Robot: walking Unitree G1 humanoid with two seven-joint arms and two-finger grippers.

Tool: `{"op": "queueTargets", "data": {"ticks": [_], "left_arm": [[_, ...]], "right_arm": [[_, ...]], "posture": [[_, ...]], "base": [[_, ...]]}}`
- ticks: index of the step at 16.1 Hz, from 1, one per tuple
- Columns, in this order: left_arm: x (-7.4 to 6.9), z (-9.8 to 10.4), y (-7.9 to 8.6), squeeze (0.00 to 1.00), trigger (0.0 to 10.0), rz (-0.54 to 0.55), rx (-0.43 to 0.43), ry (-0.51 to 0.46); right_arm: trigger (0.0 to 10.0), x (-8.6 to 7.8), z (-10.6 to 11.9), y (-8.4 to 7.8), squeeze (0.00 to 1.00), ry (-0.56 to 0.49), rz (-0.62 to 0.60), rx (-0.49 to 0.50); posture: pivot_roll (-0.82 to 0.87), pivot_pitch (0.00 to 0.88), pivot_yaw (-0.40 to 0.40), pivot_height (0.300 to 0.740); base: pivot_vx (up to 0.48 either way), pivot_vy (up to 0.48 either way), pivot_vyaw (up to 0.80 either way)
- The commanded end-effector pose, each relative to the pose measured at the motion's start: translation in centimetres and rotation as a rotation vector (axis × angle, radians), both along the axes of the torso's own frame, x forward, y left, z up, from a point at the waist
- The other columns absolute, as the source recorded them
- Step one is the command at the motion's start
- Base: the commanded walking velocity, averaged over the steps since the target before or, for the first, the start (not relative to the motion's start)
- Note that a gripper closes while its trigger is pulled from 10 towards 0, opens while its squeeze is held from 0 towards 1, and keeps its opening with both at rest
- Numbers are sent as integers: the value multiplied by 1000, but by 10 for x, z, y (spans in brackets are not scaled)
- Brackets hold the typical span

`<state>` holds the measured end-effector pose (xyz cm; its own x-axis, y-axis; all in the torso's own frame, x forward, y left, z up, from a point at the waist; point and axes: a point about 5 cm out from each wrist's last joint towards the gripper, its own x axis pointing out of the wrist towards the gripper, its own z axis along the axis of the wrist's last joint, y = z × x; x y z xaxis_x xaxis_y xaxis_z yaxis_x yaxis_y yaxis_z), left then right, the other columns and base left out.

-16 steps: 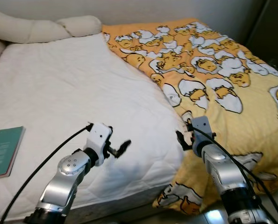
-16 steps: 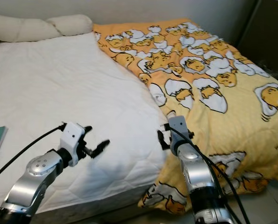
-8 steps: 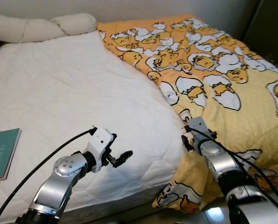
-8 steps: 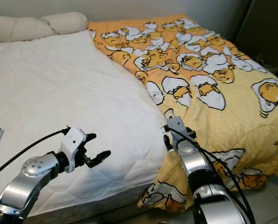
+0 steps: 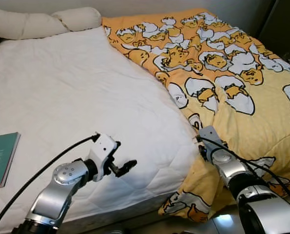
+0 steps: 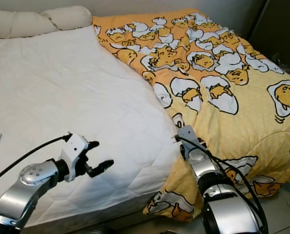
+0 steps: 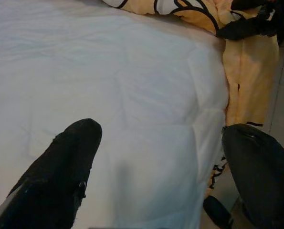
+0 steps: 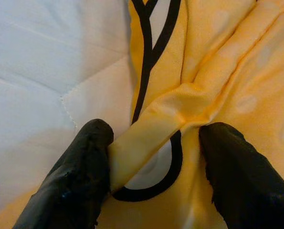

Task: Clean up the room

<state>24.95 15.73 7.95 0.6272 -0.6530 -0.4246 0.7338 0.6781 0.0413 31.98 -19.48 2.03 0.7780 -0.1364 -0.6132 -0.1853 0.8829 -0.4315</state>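
Note:
A yellow blanket (image 5: 232, 83) printed with egg cartoons covers the right half of the bed and hangs over its foot. The white quilted mattress (image 5: 71, 97) lies bare on the left half. My right gripper (image 5: 202, 145) is at the blanket's edge near the bed's foot. In the right wrist view its fingers (image 8: 79, 171) stand open with a raised fold of the yellow blanket (image 8: 156, 129) between them, one finger touching the fold. My left gripper (image 5: 121, 160) hovers open over the mattress near the foot, holding nothing; its fingers (image 7: 60, 167) are spread wide.
A teal book (image 5: 1, 158) lies on the mattress at the left edge. Cream pillows (image 5: 37, 22) line the head of the bed. A dark panel (image 5: 286, 24) stands at the far right. Tiled floor (image 5: 222, 223) shows below the bed's foot.
My right gripper has pushed forward into the blanket's edge, its fingers now around a fold. The left gripper has sunk slightly toward the mattress. The camera has shifted a little.

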Motion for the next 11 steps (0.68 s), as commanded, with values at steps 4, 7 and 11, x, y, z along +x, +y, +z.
{"op": "queueTargets", "data": {"ticks": [4,7,11], "left_arm": [[-4,3,3,396,10000,-63,3,30],[-6,3,5,388,10000,-87,8,48],[-6,3,5,388,10000,-95,10,55]], "right_arm": [[0,3,3,-3,0,-10,-3,-7],[0,3,3,-5,0,-7,-5,-2],[0,2,2,-6,0,-3,-7,1]], "posture": [[132,0,45,740],[132,0,44,740],[132,0,44,740]], "base": [[0,0,0],[0,0,0],[0,0,0]]}}
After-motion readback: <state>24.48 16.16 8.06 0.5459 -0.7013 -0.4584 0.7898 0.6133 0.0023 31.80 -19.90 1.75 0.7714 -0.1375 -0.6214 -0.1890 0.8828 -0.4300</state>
